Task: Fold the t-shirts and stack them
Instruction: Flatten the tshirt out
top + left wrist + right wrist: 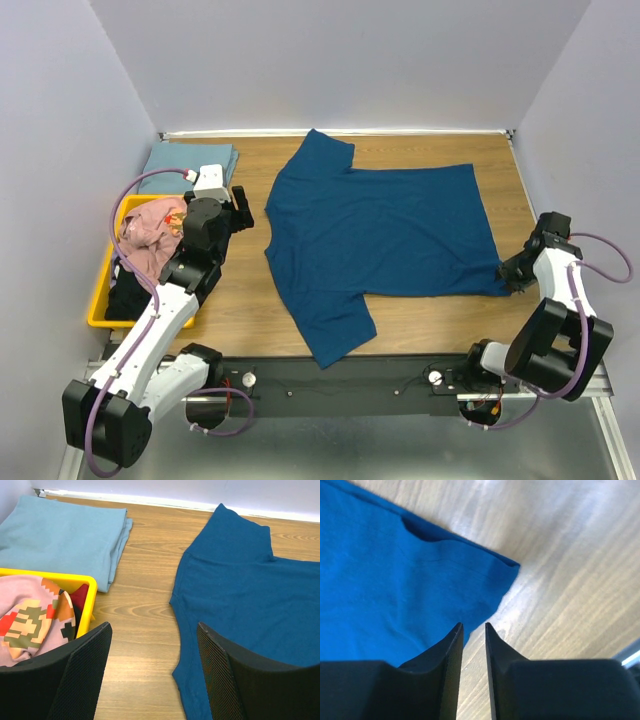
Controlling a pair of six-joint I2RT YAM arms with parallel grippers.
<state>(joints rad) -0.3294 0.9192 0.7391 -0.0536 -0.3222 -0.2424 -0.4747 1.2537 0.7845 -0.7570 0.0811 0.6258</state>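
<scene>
left arm (pixel 165 315) blocks half the yellow bin (pixel 98 298), black shirt (pixel 124 298) under the pink shirt (pixel 148 235) barely shows

Place: a robot lab test cell.
Walls: plain pale panels (pixel 350 60) box in three sides.
Surface: a bare-wood table (pixel 250 320).
Rig: left arm (pixel 150 335) and right arm (pixel 558 270) bolted to a dark rail (pixel 340 380), cables looping.
Props: blue t-shirt (pixel 380 230) spread flat; yellow bin (pixel 97 300) of clothes.
</scene>
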